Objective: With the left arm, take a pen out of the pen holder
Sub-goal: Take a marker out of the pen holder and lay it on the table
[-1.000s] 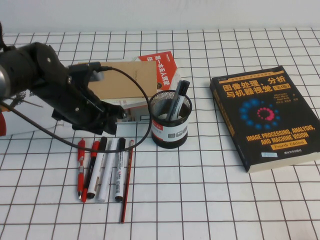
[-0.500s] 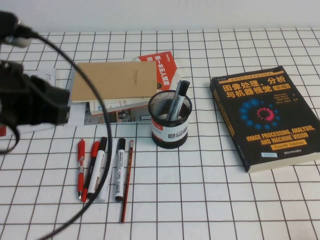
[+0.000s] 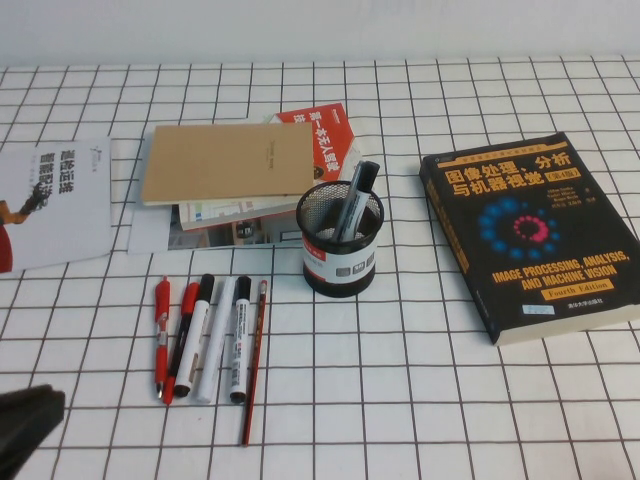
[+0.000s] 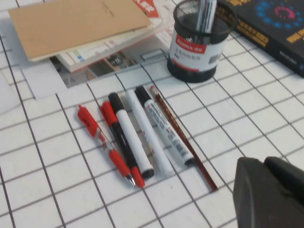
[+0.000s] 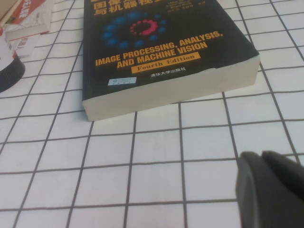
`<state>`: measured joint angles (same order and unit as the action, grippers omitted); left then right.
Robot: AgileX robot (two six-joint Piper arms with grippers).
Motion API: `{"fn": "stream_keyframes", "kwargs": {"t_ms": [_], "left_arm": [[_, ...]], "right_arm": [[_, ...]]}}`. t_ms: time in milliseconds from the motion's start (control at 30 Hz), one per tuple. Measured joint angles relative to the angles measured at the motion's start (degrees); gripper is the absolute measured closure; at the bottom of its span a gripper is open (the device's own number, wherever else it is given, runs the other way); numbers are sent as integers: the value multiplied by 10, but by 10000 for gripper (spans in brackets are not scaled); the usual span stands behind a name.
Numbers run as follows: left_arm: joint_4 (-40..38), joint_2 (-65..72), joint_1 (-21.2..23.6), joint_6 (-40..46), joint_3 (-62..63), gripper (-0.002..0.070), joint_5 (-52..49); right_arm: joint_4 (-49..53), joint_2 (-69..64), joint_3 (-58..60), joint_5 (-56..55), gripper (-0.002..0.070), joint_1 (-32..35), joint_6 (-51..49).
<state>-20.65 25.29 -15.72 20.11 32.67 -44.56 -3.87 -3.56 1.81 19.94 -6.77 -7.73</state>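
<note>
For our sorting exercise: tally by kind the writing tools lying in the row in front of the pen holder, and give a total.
Red pens: 2
Black-capped markers: 2
White marker: 1
Pencil: 1
Total: 6
Left gripper, shut, sits over the table's near left corner; right gripper is on the near side of the black book.

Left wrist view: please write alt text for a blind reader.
The shut, empty left gripper hovers near a row of pens; behind them the mesh pen holder holds a pen. The right gripper, unseen here, is beside the black book.
</note>
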Motion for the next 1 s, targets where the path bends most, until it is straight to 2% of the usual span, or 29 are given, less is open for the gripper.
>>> {"fn": "stream_keyframes", "kwargs": {"t_ms": [267,500,633,833,1000], "left_arm": [[32,-36,0,-9,-22,675,-42],[62,-37,0,-73,-32,675,-29],[78,-54,0,-81,-81,675,54],[124,-132,8,-103,-210,675,242],[143,-208,59,-126,-300,675,331]], "right_arm": [[0,0,0,0,692,0,0],[0,0,0,0,692,0,0],[0,0,0,0,692,0,0],[0,0,0,0,693,0,0],[0,0,0,0,692,0,0]]}}
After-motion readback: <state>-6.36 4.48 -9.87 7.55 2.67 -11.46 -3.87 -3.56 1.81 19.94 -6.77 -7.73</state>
